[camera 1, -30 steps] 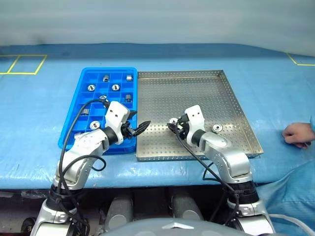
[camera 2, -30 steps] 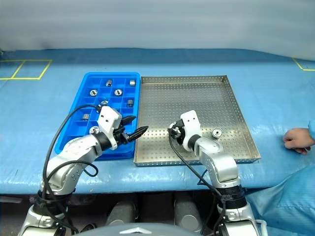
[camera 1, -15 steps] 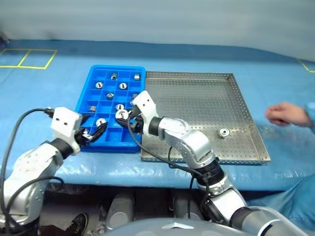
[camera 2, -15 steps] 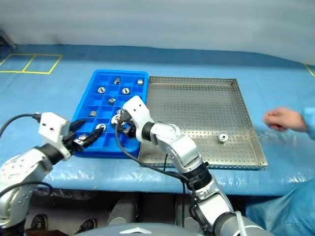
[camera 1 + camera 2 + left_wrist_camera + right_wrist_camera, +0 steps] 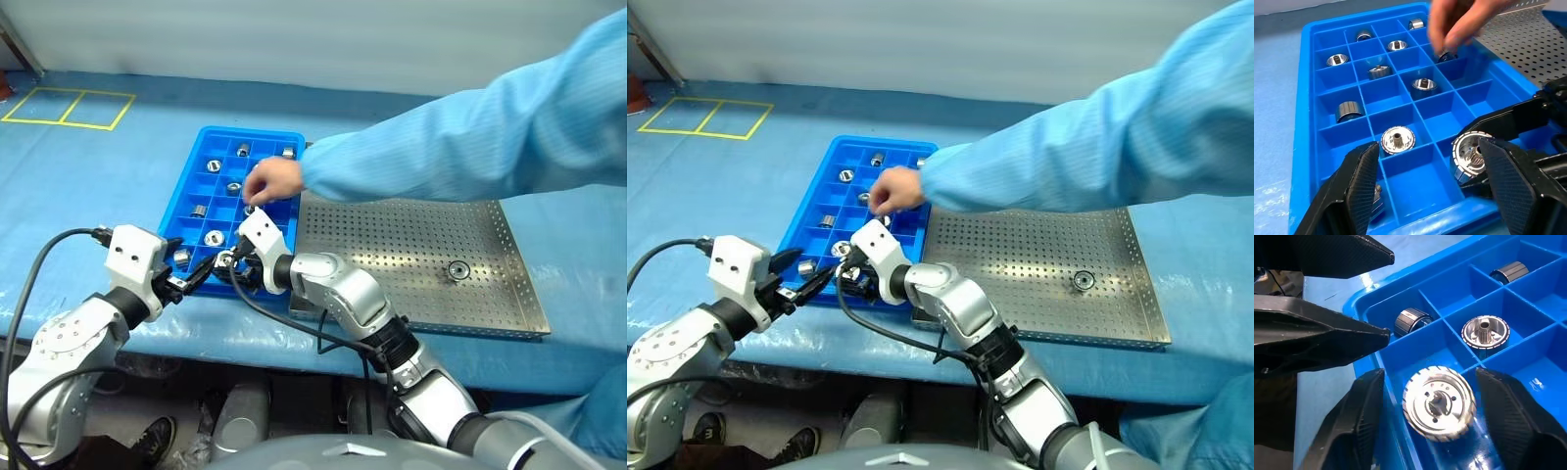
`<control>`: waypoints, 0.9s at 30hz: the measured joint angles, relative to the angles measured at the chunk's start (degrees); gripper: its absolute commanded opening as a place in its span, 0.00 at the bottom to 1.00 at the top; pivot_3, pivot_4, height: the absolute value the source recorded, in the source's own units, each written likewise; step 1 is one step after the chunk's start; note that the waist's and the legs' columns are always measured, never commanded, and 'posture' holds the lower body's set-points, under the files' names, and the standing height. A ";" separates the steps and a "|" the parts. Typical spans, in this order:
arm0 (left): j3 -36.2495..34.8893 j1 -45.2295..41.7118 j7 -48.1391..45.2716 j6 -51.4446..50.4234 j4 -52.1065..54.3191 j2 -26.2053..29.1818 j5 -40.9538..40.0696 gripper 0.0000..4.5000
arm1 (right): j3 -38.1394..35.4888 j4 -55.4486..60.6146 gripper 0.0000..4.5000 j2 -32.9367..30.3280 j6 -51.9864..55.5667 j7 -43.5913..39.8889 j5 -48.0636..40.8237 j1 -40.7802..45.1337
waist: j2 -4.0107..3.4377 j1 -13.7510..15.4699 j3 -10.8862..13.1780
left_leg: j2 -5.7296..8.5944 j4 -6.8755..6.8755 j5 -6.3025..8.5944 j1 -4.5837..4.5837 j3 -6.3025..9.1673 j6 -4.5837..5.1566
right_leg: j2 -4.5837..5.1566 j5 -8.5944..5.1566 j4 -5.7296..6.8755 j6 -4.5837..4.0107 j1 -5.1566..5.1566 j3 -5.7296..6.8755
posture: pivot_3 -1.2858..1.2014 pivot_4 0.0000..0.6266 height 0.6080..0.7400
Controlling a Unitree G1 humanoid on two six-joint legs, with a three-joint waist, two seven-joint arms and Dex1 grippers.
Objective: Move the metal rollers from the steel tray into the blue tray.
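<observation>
The right gripper (image 5: 1425, 406) has crossed from the steel tray (image 5: 490, 294) to the blue tray (image 5: 196, 186). Its jaws, now spread, have just released a roller (image 5: 1439, 403) over a near compartment. Left gripper (image 5: 1425, 181) jaws spread, empty. One roller (image 5: 458, 269) remains on steel. A person's hand (image 5: 274, 181) reaches in.

Glossy blue plastic tray (image 5: 1308, 122); shiny metal rollers (image 5: 1439, 403); perforated steel tray (image 5: 421, 255), matt sheen.
</observation>
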State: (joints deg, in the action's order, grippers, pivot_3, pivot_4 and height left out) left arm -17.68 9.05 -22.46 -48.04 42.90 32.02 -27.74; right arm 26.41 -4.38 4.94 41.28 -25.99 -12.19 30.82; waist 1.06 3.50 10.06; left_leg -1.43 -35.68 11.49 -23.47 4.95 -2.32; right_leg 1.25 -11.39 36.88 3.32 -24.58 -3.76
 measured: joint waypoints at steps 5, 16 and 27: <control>1.25 -1.57 -0.09 0.01 -0.22 0.19 0.09 0.79 | -0.07 1.22 0.85 -0.67 0.09 0.21 0.89 -0.71 | 0.00 -0.04 0.00 | 0.01 -0.01 0.00 -0.01 0.00 0.00 | 0.01 0.00 -0.02 0.00 0.01 0.00 | 0.62 0.24 1.00; 8.59 -7.84 -1.38 1.15 -5.05 -0.43 0.14 0.79 | -8.80 21.37 0.85 -9.39 8.27 3.85 -0.92 -10.71 | 0.01 -1.10 0.00 | 0.02 -0.06 0.00 -0.06 -0.01 -0.01 | 0.04 0.00 -0.04 0.01 0.00 0.00 | 0.57 0.24 1.00; 21.80 -17.95 -3.99 4.77 -13.14 -6.40 0.96 0.79 | -23.78 31.79 0.85 -19.09 14.69 16.93 5.57 -19.10 | 0.01 -3.88 0.00 | 0.08 -0.18 0.00 -0.13 -0.04 0.00 | 0.09 0.03 -0.04 0.06 0.01 -0.06 | 0.51 0.24 1.00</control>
State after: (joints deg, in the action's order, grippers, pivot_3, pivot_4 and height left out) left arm 4.12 -8.91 -26.46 -43.27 29.76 25.62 -26.78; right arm 2.64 27.41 -14.14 55.98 -9.05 -6.62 11.73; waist 1.07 -0.37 10.06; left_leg -1.34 -35.85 11.49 -23.61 4.90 -2.32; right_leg 1.34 -11.37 36.83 3.38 -24.57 -3.83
